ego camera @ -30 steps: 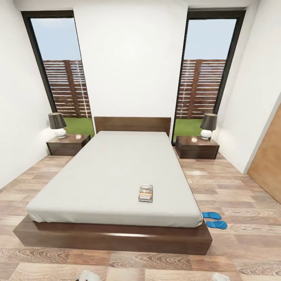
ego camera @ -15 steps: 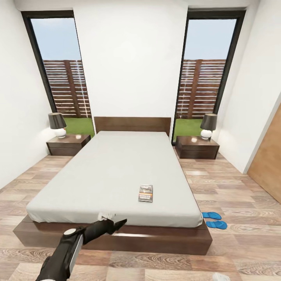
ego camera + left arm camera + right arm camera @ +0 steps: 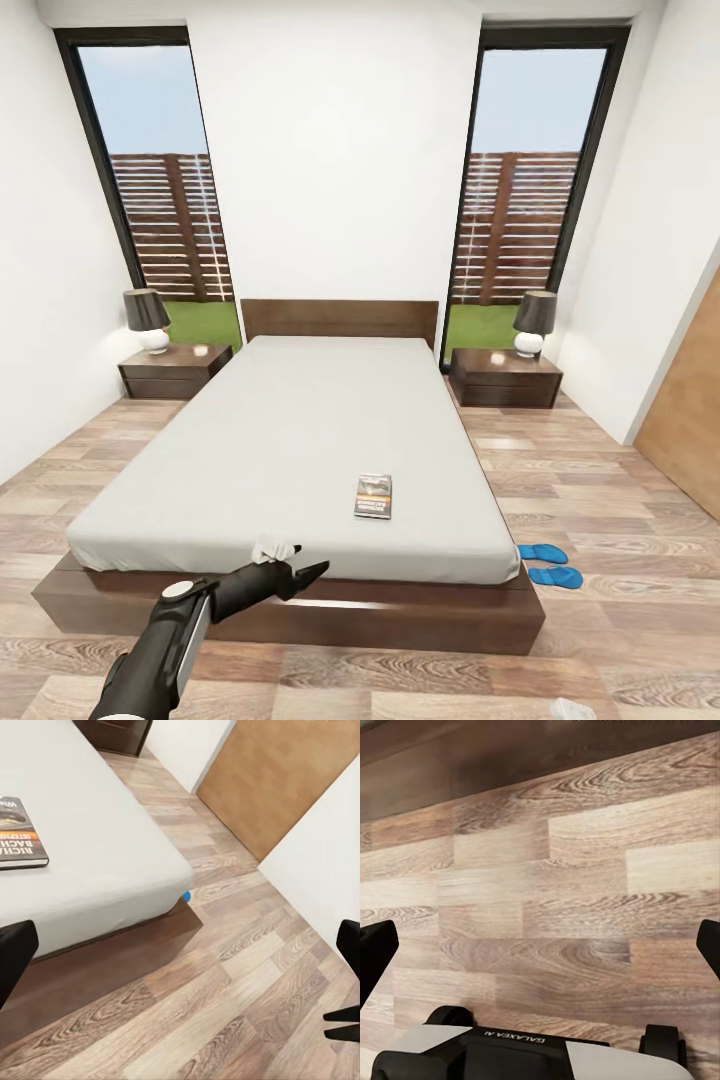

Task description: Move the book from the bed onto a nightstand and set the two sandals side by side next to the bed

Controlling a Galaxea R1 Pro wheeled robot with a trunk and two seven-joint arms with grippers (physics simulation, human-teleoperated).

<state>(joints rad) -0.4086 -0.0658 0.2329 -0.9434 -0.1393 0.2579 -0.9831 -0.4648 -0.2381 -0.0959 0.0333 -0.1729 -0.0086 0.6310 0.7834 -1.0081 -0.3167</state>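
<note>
Since a moment ago your left gripper [image 3: 300, 572] has crept slightly forward at the bed's [image 3: 290, 610] foot, jaws spread, empty. Book [image 3: 373, 495] lies on the mattress; sandals [image 3: 548, 565] beside the bed.

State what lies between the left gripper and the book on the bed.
In the head view, only bare grey mattress separates the left gripper, at the foot edge of the bed, from the book. Nothing else lies on that stretch.
</note>
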